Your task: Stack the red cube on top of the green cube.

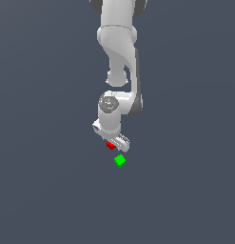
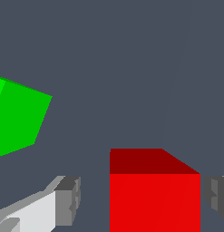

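Exterior view, arm: the white arm [image 1: 120, 52] comes down from the top of the picture and bends over the flat dark grey floor [image 1: 43, 190].
Exterior view, gripper: the gripper [image 1: 112, 143] points down, right over the red cube.
Exterior view, red cube: the red cube [image 1: 110, 145] peeks out just under the gripper, mostly covered by it; only a small red patch shows.
Exterior view, green cube: the green cube [image 1: 120, 160] sits on the floor just beside the red cube, a little nearer the camera and slightly toward the exterior view's right. The two are close but apart, with a strip of floor between them.
Exterior view, grip: from here I cannot tell whether the fingers touch the red cube.
Wrist view, red cube: now it is big and clear, the red cube [image 2: 154, 199] sits between the two fingers, its bright top face toward us.
Wrist view, fingers: one grey pad [image 2: 68, 199] stands clear of the red cube with a gap of floor between; the other pad [image 2: 217, 199] is very close to the cube's far side, a thin dark sliver between them.
Wrist view, gripper state: the gripper [image 2: 143, 201] is spread wider than the cube, straddling it, not clamped.
Wrist view, green cube: the green cube [image 2: 16, 118] lies off to the side of the red cube, beyond the clear finger, turned at an angle and cut by the picture's edge.
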Robot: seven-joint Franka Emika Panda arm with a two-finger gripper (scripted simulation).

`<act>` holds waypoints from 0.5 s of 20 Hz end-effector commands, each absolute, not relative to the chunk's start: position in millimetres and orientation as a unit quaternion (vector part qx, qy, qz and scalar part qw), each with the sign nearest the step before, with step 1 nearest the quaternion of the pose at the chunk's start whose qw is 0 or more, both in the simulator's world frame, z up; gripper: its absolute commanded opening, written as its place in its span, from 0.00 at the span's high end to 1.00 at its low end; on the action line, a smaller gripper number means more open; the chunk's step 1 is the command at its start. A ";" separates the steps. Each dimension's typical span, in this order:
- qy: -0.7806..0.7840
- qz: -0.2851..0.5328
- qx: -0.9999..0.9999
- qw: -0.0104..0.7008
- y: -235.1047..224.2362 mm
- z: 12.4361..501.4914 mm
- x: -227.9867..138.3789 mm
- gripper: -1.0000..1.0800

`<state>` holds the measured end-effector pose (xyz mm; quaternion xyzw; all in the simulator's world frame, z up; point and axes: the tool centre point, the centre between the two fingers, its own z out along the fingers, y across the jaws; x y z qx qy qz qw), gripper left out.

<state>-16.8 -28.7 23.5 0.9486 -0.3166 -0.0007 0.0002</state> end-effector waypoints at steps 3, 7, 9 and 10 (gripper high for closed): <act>-0.316 0.000 0.949 0.000 -28.6 19.9 -15.6 1.00; -0.316 0.000 0.949 0.000 -28.6 19.9 -15.6 1.00; -0.316 0.000 0.949 0.000 -28.6 19.9 -15.6 1.00; -0.316 0.000 0.949 0.000 -28.6 19.9 -15.6 1.00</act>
